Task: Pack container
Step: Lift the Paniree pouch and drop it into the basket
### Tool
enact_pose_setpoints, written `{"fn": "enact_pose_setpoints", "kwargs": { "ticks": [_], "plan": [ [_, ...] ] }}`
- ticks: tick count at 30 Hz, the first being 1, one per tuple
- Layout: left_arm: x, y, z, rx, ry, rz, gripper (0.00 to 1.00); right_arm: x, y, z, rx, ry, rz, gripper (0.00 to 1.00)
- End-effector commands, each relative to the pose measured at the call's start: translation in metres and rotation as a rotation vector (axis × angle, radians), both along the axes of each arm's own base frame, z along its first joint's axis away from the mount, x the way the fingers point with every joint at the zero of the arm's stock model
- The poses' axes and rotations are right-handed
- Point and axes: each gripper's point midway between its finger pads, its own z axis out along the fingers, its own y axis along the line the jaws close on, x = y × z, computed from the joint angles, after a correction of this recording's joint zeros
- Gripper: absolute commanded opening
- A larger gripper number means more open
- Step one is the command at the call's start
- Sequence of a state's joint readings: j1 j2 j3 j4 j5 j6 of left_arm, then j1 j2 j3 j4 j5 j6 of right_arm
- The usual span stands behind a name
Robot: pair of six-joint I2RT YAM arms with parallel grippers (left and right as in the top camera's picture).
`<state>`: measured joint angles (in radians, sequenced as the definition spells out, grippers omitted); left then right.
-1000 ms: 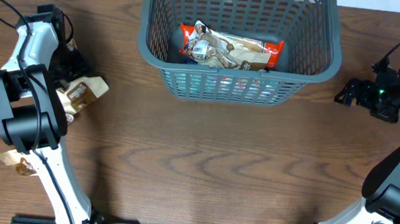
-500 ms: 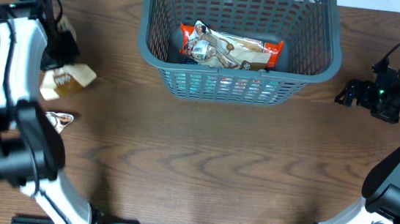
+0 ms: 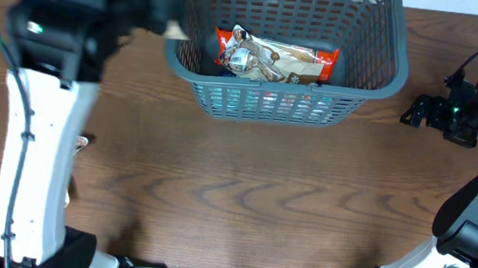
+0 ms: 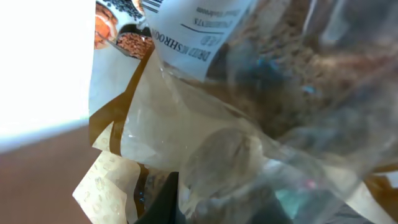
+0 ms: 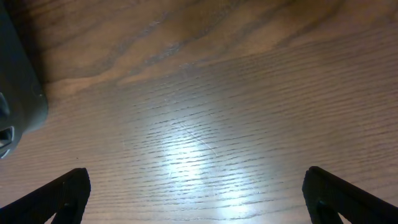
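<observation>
Crinkly clear-and-tan plastic is all the left wrist camera gives us: a snack packet with a white printed label [image 4: 186,124] jammed right up against the lens. The left pincer [image 3: 164,14] is a blur from above and its jaws are buried behind the film. But the packet hangs in the air with it, so I'd call that clamped on the packet. It's a high carry, and sensibly so, with a thick rim to clear.

Just to the pincer's right sits the large rectangular dark grey-blue plastic lattice basket [image 3: 279,83]; the pincer hovers at its left rim. Further right, inside, a red foil packet [image 3: 227,38] and brown-and-silver packets [image 3: 285,61] are piled along the near wall, with bare floor behind. Room for this one, I reckon.

Out past the basket's far side, the right pincer [image 3: 417,110] sits low over the brown wooden table [image 5: 205,112], jaws spread wide and empty, out of the way. Beneath the left arm, a sliver of another small packet [image 3: 82,143] peeks out, so there's packing left.
</observation>
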<state>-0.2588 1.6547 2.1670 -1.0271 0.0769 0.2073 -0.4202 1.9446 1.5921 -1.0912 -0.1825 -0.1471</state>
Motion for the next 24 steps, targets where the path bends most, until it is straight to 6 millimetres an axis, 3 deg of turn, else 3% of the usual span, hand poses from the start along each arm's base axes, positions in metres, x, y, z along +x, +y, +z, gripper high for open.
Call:
{"fn": "enact_pose_setpoints", "kwargs": {
  "ticks": [1,5,9,13,18,21,24],
  "plan": [
    [-0.009,-0.052,0.021,0.253,-0.175,-0.309,0.06,0.0,0.003,-0.001,-0.004,0.001,0.026,0.99],
    [-0.012,-0.099,0.017,0.474,-0.299,-0.553,0.11,0.0,0.003,-0.001,-0.005,0.001,0.026,0.99],
    [0.003,-0.119,-0.018,0.65,-0.304,-0.713,0.1,0.001,0.003,-0.001,-0.006,-0.001,0.026,0.99],
    [0.031,-0.124,-0.061,0.684,-0.227,-0.743,0.06,0.001,0.003,-0.001,-0.006,-0.002,0.026,0.99],
    [0.062,-0.125,-0.129,0.696,-0.085,-0.768,0.06,0.002,0.003,0.0,-0.004,-0.006,0.027,0.99],
    [0.074,-0.125,-0.164,0.7,-0.014,-0.781,0.06,0.002,0.003,0.0,-0.004,-0.006,0.027,0.99],
    [0.079,-0.126,-0.187,0.699,0.032,-0.79,0.06,0.002,0.003,0.0,-0.003,-0.005,0.027,0.99]
  ]
}}
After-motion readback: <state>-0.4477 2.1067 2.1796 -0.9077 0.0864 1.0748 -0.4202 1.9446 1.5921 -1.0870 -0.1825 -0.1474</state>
